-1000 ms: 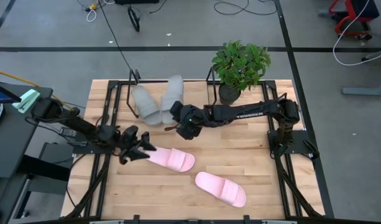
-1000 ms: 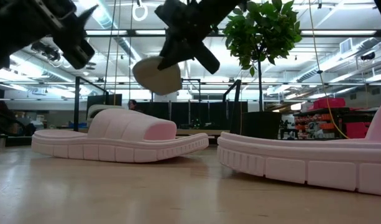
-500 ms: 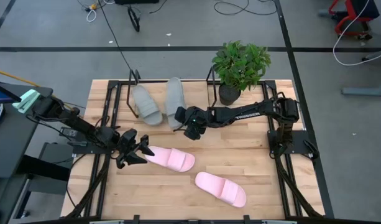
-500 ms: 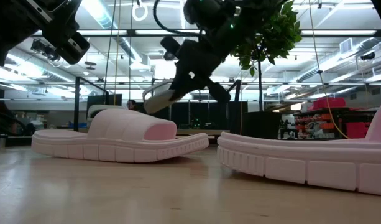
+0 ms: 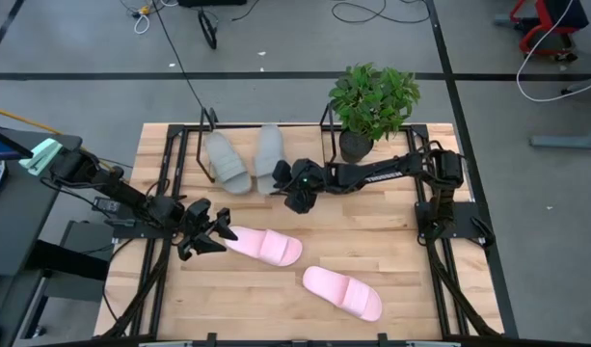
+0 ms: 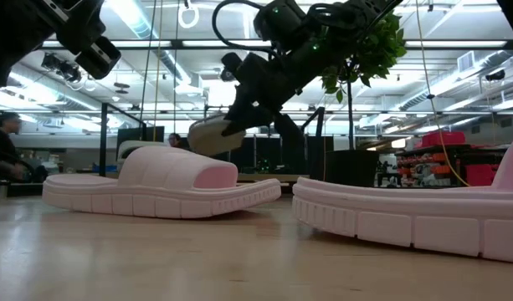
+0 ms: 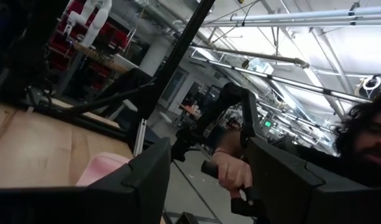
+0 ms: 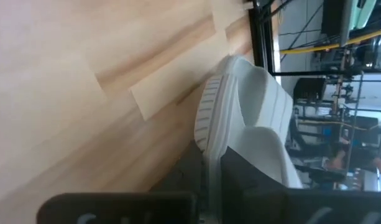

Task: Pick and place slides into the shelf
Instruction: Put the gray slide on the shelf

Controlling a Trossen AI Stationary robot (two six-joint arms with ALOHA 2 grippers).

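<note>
One grey slide (image 5: pixel 225 162) lies on the shelf (image 5: pixel 242 135) at the table's far side. My right gripper (image 5: pixel 283 183) is shut on the second grey slide (image 5: pixel 268 154), just right of the first. My left gripper (image 5: pixel 218 234) is open and hovers above the table at the left end of a pink slide (image 5: pixel 266 247). That slide lies flat on its sole and shows beside the left-hand finger in the left wrist view (image 7: pixel 106 171). The other pink slide (image 5: pixel 343 292) lies nearer the near edge. My right gripper pinches the grey slide's sole edge at its near end (image 8: pixel 209 140), one finger on each side of the rim. It comes from the table's right, slanting down. The slide hangs tilted from the fingers (image 6: pixel 207 136), heel toward the far edge. Whether it rests on the shelf, I cannot tell.
A potted green plant (image 5: pixel 372 104) stands just right of the shelf's right end frame (image 5: pixel 326 125). Bare wood lies between the shelf and the pink slides. A person and a hand (image 7: pixel 230 171) show in the room beyond the table.
My right gripper has come down toward the shelf with the grey slide. The slide has dropped from well above the shelf to just over it and has swung round to lie alongside the first grey slide, heel toward the far edge.
</note>
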